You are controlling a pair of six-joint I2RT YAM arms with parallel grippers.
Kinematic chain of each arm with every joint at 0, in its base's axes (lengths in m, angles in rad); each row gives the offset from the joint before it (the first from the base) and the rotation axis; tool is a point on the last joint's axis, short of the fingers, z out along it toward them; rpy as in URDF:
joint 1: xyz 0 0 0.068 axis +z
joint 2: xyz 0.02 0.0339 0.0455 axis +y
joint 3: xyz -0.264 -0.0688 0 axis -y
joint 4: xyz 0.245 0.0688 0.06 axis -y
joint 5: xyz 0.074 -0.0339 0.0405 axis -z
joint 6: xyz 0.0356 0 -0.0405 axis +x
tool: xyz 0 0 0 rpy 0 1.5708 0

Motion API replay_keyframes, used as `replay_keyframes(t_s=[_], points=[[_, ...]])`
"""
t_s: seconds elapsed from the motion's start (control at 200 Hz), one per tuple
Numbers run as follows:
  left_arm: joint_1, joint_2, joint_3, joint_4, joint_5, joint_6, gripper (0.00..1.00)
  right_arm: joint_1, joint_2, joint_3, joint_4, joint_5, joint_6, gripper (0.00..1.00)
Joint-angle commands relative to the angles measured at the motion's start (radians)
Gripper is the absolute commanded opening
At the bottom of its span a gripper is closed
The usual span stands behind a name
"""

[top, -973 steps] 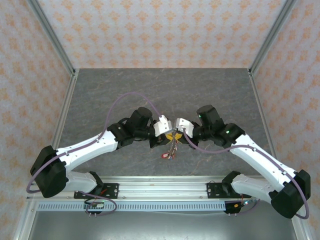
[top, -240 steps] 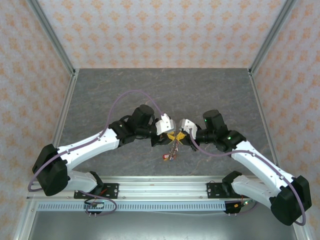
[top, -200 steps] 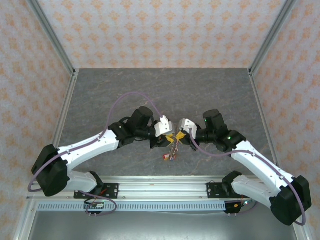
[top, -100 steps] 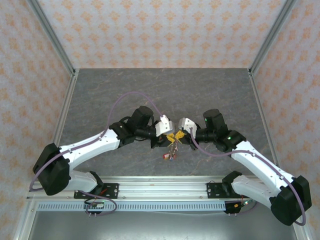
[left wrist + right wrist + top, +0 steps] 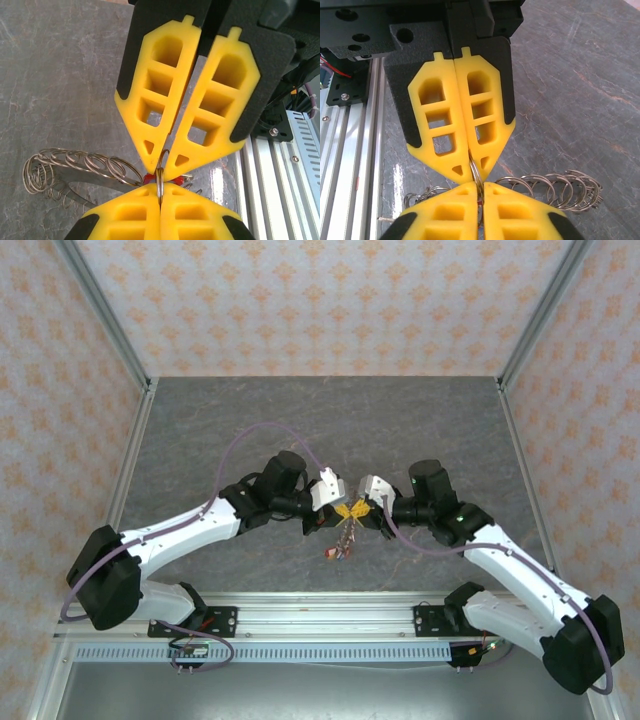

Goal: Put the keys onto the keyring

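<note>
Nearest item: aluminium rail [image 5: 330, 625], on the near side of the keyring, carrying both arm bases. Left arm [image 5: 170, 535], white and black, extends in from the keyring's left. The right arm [image 5: 520, 565], same make, extends in from its right. Keys [image 5: 340, 537]: small silver bunch trailing from the keyring toward the rail, with one red tag [image 5: 328, 555] at the nearest end. The bunch hangs above the bench. Wire loops [image 5: 75, 167]: row of small silver rings strung beside the keyring, fanned out low over the grey surface. Keyring [image 5: 160, 174]: thin silver wire ring, seen edge-on, upright, mid-bench between two facing pairs of yellow fingers [image 5: 127, 107]. Left end effector [image 5: 160, 192]: closed tight, fingers pressed flat together, one edge of the keyring clamped in the seam. Right end effector [image 5: 480, 192]: narrow, tips facing the left pair and almost touching them. A slim slit between its fingers holds the keyring's opposite edge, but whether it pinches the wire cannot be told. Purple cable [image 5: 255, 435]: arched over the left arm, just beyond and left of the keyring. Bench [image 5: 330, 410]: dark grey mottled top, running on beyond the keyring. Farthest item: wall panels [image 5: 320, 300], pale with an orange motif, behind and to both sides of the keyring, joined by metal corner posts [image 5: 105, 315].
</note>
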Motion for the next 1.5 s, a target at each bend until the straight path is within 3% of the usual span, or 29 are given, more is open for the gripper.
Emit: replay_keyframes(t_s=[0.0, 0.535, 0.861, 1.496], points=[[0.000, -0.051, -0.017, 0.095, 0.020, -0.033, 0.00, -0.003, -0.019, -0.035, 0.050, 0.009, 0.011, 0.14], [0.000, -0.050, -0.040, 0.169, 0.052, -0.082, 0.00, -0.006, -0.073, -0.125, 0.189, 0.048, 0.109, 0.18], [0.000, -0.053, -0.017, 0.104, -0.008, -0.050, 0.00, -0.005, -0.134, -0.091, 0.077, 0.101, 0.002, 0.28], [0.000, -0.075, -0.019, 0.088, -0.037, -0.039, 0.00, -0.004, -0.058, 0.002, 0.044, 0.016, -0.088, 0.27]])
